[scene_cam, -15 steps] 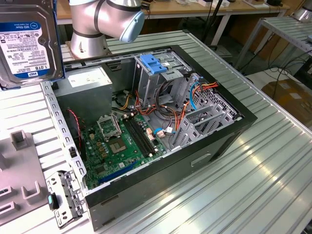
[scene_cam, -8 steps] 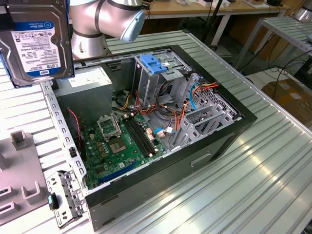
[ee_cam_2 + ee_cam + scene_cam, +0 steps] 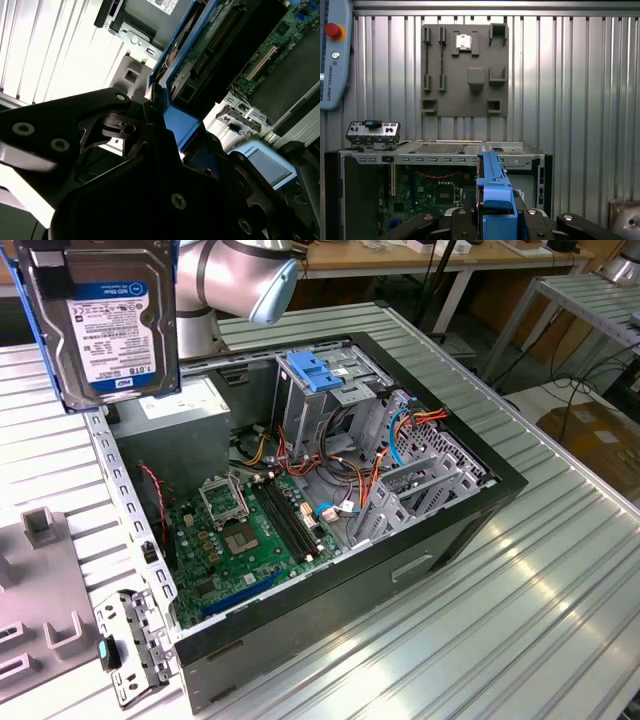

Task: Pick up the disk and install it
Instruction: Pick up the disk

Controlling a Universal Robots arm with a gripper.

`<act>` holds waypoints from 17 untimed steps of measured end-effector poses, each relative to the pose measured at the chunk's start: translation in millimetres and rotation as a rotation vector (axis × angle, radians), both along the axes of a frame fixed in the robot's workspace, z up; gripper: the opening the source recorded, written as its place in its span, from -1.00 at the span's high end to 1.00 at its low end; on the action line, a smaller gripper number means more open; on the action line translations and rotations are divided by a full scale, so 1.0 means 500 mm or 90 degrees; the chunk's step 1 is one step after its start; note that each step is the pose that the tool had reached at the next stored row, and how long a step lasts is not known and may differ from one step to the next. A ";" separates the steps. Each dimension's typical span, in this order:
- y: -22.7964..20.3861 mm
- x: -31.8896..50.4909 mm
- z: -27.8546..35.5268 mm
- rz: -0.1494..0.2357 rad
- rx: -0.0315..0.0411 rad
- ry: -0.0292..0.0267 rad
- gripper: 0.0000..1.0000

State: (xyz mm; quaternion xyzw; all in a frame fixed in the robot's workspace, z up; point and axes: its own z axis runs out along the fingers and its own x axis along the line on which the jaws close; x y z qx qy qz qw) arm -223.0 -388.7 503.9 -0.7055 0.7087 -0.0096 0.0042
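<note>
The disk [image 3: 105,320] hangs high at the exterior view's upper left, above the rear corner of the open computer case [image 3: 470,505]. Its white label with a dark top band faces the camera, and blue rails run along its sides. In the first wrist view the disk [image 3: 494,187] is seen edge-on, its blue rail standing between the black fingers of my gripper [image 3: 495,222], which is shut on it. The second wrist view shows the disk's circuit-board side [image 3: 210,40] and blue rail, again clamped by the gripper [image 3: 162,122].
Inside the case are the green motherboard [image 3: 245,530], a metal drive cage with a light-blue latch [image 3: 315,370], coloured cables and the grey power-supply box [image 3: 175,410]. A grey fixture plate [image 3: 465,65] and a teach pendant [image 3: 332,50] lie on the ribbed metal table. A hinged bracket [image 3: 130,645] sits open at the case rear.
</note>
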 end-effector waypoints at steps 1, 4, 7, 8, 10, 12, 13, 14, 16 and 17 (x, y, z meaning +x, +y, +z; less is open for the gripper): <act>0.0000 0.005 0.000 0.000 0.0000 0.0000 0.25; -0.0002 0.022 0.000 0.000 0.0000 0.0000 0.25; -0.0006 0.043 0.000 0.000 0.0000 0.0000 0.25; -0.0007 0.048 -0.001 0.000 0.0000 0.0000 0.25; -0.0007 0.059 -0.001 0.000 0.0000 0.0000 0.25; -0.0008 0.070 -0.001 0.000 0.0000 0.0000 0.25; -0.0008 0.076 -0.001 0.000 0.0000 0.0000 0.25; -0.0008 0.085 -0.001 0.000 0.0000 0.0001 0.25; -0.0008 0.102 -0.001 0.000 0.0001 0.0000 0.25; -0.0009 0.107 -0.001 0.000 0.0000 0.0000 0.25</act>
